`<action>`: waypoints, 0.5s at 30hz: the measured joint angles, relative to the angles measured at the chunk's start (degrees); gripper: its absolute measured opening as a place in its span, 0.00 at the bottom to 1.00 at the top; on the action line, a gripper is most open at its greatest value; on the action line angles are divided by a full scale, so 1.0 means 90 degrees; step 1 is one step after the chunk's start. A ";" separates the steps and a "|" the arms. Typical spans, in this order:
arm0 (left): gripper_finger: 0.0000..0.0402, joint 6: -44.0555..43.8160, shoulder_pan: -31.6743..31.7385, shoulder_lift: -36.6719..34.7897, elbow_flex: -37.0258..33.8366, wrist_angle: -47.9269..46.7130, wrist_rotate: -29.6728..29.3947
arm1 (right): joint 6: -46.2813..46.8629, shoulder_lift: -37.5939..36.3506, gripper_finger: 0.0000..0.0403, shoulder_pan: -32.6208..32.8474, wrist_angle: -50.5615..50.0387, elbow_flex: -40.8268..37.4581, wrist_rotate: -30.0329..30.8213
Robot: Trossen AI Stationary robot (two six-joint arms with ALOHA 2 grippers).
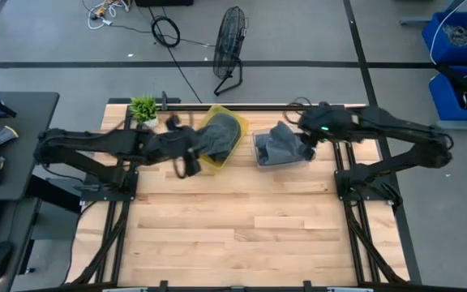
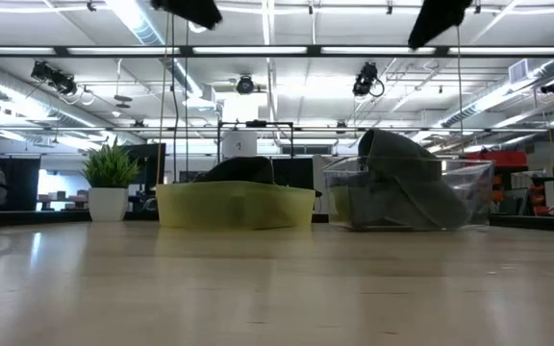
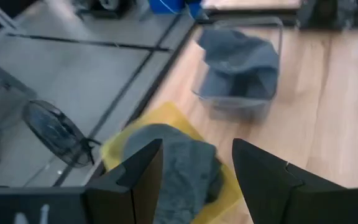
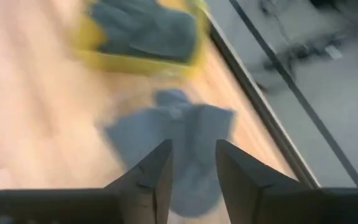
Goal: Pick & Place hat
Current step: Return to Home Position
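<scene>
Overhead, left hand (image 3: 197, 149) yellow and right hand (image 4: 192, 146) clear bins (image 2: 234, 208) (image 2: 471, 190).

Bright even light from ceiling lamps (image 2: 131, 17), soft sheen on tabletop (image 2: 258, 279), faint shadows

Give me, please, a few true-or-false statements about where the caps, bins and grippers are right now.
1. A cap lies in the yellow bin. True.
2. The clear bin is empty. False: dark caps fill it.
3. The left gripper holds a cap. False: it is open and empty, above the yellow bin.
4. A potted plant stands on the table. True.
5. The right gripper rests on the table. False: it hangs open above the clear bin.
</scene>
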 joint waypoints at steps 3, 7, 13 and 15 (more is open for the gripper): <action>0.49 -0.0371 -0.0262 -0.0551 -0.0001 -0.0669 -0.0351 | -0.0199 -0.0685 0.29 0.0408 0.0366 -0.0224 -0.0216; 0.49 -0.1169 -0.0696 -0.1228 -0.0133 -0.1541 -0.0910 | -0.0288 -0.1791 0.28 0.0917 0.1191 -0.0990 -0.0199; 0.49 -0.2052 -0.1340 -0.2586 -0.2104 -0.1071 -0.1592 | -0.0379 -0.3571 0.25 0.1425 0.2610 -0.2758 -0.0311; 0.49 -0.2348 -0.1511 -0.3101 -0.2986 -0.0528 -0.1585 | -0.0374 -0.4114 0.25 0.1470 0.2890 -0.3269 -0.0307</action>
